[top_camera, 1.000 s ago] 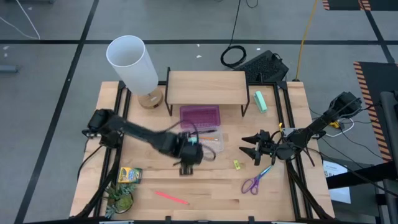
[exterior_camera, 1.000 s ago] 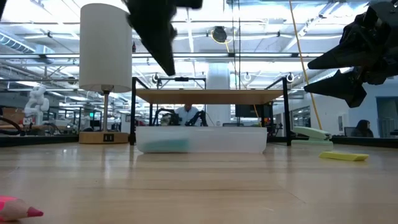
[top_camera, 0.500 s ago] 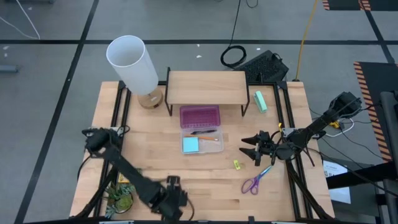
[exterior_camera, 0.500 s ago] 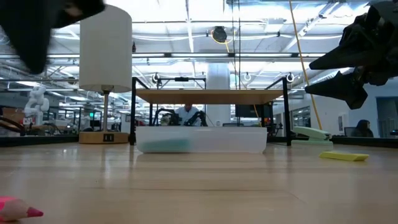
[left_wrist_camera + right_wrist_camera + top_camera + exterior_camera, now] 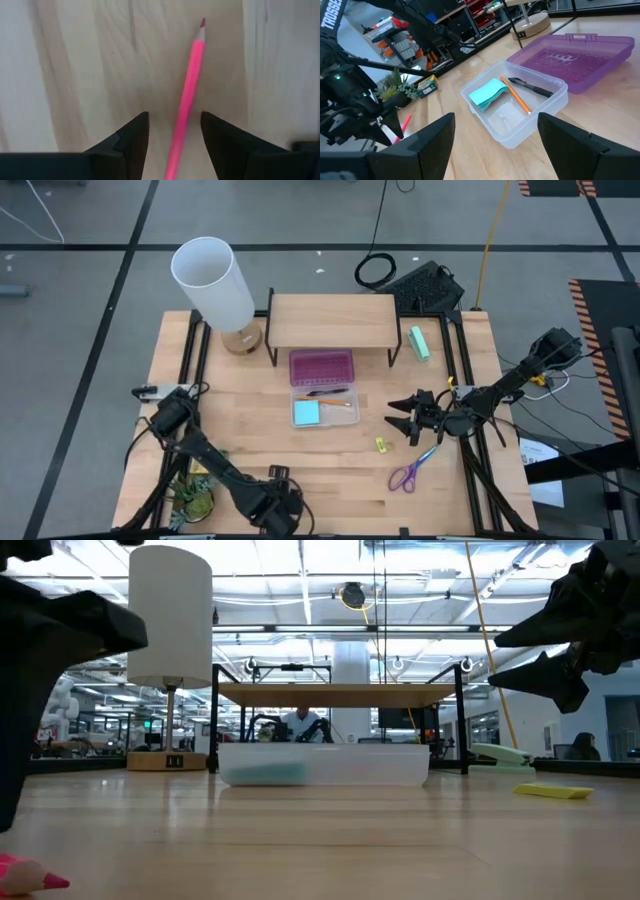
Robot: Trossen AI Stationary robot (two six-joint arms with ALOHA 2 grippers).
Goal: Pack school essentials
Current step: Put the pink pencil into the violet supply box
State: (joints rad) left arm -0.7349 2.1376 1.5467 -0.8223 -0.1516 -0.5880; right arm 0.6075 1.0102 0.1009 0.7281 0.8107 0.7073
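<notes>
A thin pink pencil (image 5: 189, 90) lies flat on the wood near the table's front edge. My left gripper (image 5: 175, 116) hangs over it, pointing down, open, one finger on each side of the pencil's shaft without touching it. A clear box (image 5: 322, 408) at mid-table holds a light-blue note pad (image 5: 306, 413), a black pen (image 5: 532, 88) and an orange pencil. Purple-handled scissors (image 5: 412, 470) and a tiny yellow piece (image 5: 381, 444) lie at the right. My right gripper (image 5: 403, 420) hovers open above the table, right of the box. The crayon box (image 5: 203, 468) is partly hidden by my left arm.
A purple lid (image 5: 321, 366) lies behind the box, under a wooden shelf (image 5: 332, 320). A white lamp (image 5: 213, 283) stands at the far left. A mint-green block (image 5: 419, 342) lies at the far right. A green potted plant sits at the front left corner.
My left gripper has swung from beside the clear box toward the table's near edge and a little left, then come down over the pink pencil. The right arm has kept still.
</notes>
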